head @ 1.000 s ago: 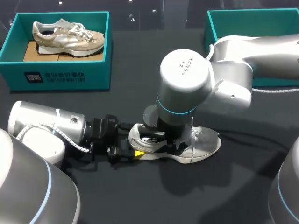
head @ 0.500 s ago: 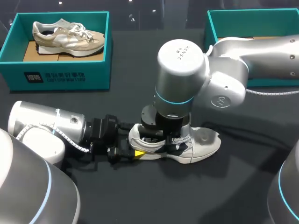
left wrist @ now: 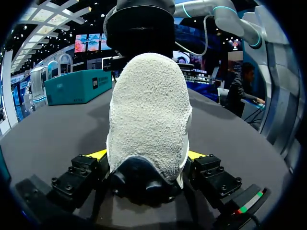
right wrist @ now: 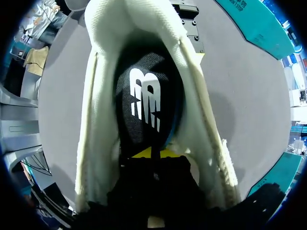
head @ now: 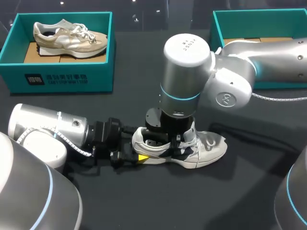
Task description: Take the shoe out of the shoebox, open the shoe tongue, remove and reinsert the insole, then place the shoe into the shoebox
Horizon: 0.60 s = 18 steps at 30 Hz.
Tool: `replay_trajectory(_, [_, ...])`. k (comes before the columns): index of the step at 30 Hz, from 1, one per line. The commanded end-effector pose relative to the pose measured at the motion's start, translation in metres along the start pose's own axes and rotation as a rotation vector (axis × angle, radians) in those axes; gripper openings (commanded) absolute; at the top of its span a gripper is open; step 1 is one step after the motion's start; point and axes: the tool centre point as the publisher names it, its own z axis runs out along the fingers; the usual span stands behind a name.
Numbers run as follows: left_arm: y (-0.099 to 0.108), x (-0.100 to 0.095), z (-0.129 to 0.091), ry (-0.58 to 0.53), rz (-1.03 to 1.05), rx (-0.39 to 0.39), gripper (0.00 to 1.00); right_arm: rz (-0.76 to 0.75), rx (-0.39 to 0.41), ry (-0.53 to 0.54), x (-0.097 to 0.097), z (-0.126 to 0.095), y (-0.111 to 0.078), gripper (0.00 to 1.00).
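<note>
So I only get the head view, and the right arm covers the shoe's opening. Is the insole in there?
Observer: Yes. The right wrist view shows a dark insole inside the shoe.
Operator: Where does that arm end?
Observer: The right gripper is down in the opening, with the insole just ahead of it.
Operator: And the left one?
Observer: The left wrist view shows the left gripper clamping the heel, with a finger on each side.
</note>
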Motion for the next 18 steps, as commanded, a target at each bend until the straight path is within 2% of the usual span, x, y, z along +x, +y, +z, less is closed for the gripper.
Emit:
replay_trajectory(1, [0.004, -0.001, 0.000, -0.001, 0.000, -0.003, 0.00, 0.003, -0.007, -0.026, 0.012, 0.011, -0.002, 0.00])
replay_trajectory(7, [0.004, -0.001, 0.000, -0.001, 0.000, -0.003, 0.00, 0.007, -0.030, -0.079, 0.014, -0.008, -0.004, 0.00])
replay_trajectory(13, [0.004, -0.001, 0.000, -0.001, 0.000, -0.003, 0.00, 0.030, -0.012, -0.120, 0.014, -0.026, -0.016, 0.00])
replay_trajectory(18, [0.004, -0.001, 0.000, -0.001, 0.000, -0.003, 0.00, 0.040, 0.000, -0.134, 0.013, -0.034, -0.022, 0.00])
